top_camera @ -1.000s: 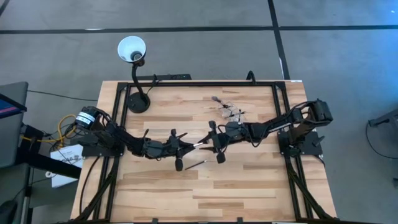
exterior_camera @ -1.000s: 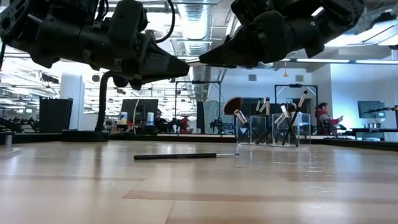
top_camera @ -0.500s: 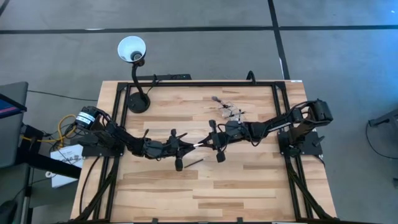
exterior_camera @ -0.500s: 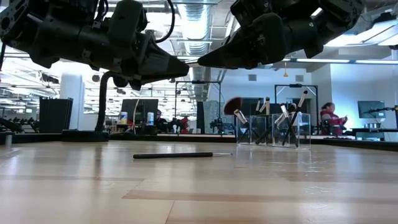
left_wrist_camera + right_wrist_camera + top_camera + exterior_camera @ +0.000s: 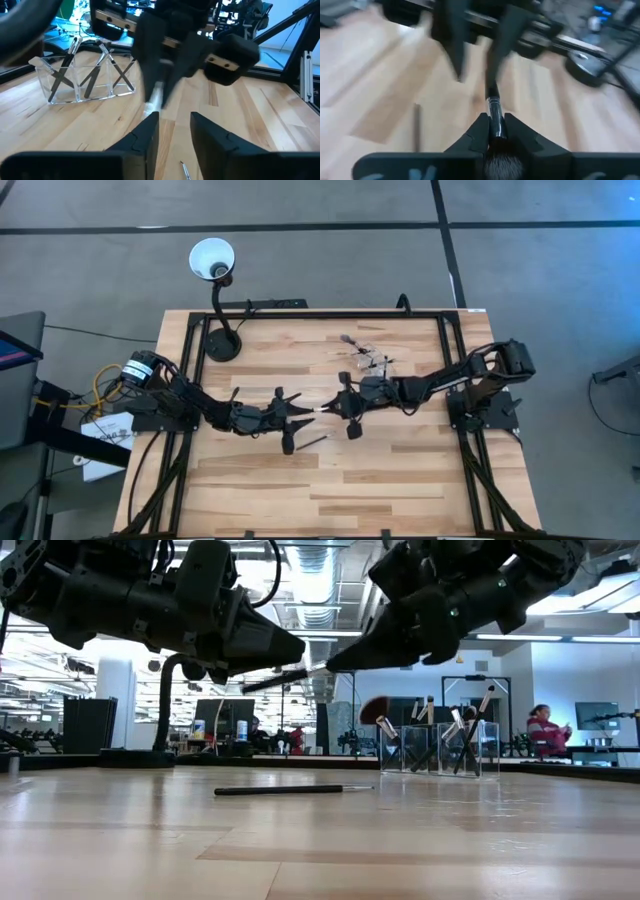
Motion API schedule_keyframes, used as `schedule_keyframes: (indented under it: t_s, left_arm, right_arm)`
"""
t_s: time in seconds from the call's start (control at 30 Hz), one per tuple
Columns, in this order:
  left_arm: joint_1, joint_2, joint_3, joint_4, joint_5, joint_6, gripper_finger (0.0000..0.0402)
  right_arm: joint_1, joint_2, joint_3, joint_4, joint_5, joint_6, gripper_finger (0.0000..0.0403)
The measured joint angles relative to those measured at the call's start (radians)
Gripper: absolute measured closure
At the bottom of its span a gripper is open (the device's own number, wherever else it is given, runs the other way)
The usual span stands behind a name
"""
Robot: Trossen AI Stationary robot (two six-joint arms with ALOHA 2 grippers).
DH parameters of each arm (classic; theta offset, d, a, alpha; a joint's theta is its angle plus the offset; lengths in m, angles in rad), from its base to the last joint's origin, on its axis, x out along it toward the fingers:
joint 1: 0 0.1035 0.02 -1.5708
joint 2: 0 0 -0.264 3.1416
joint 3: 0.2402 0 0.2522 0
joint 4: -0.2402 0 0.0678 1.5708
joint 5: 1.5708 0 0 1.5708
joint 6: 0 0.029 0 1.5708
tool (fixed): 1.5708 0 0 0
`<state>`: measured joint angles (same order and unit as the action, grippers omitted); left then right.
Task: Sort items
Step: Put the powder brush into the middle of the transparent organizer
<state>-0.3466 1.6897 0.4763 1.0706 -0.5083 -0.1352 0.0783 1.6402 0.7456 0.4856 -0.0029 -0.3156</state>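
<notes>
Right hand (image 5: 494, 131) grips brush (image 5: 492, 107); left hand (image 5: 172, 127) open.

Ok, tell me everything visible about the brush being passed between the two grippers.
The makeup brush is slim, with a thin dark handle, silvery ferrule and dark bristle tuft. It hangs roughly level in the air above the wooden table. The right gripper is shut on its ferrule end; its handle points between the fingers of the open left gripper.

Black brush (image 5: 493, 107), pale striped wooden table (image 5: 400, 470)
</notes>
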Motion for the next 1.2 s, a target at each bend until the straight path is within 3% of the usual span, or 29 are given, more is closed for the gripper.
schedule_keyframes:
  t_s: [0.1, 0.33, 0.57, 0.9, 1.03, 1.2]
  left_arm:
    - [0.000, 0.000, 0.000, 0.000, 0.000, 0.000, 0.0283]
    - [0.000, 0.000, -0.001, -0.007, 0.000, -0.004, 0.0282]
    - [-0.001, 0.000, -0.001, -0.016, 0.001, -0.028, 0.0290]
    - [-0.001, 0.000, -0.001, -0.015, 0.001, -0.030, 0.0291]
    - [-0.001, 0.000, -0.001, -0.015, 0.001, -0.030, 0.0291]
    - [0.000, 0.000, -0.001, -0.016, 0.001, -0.030, 0.0291]
  right_arm:
    - [0.007, -0.033, 0.005, -0.086, 0.097, -0.021, 0.0362]
    - [0.059, -0.211, 0.097, -0.470, 0.318, -0.001, 0.0374]
    - [0.080, -0.396, 0.214, -0.965, 0.459, 0.113, 0.0360]
    - [-0.058, -0.518, 0.274, -1.562, 0.469, 0.435, 0.0365]
    - [-0.115, -0.505, 0.274, -1.599, 0.433, 0.442, 0.0362]
    - [-0.167, -0.454, 0.274, -1.520, 0.400, 0.316, 0.0375]
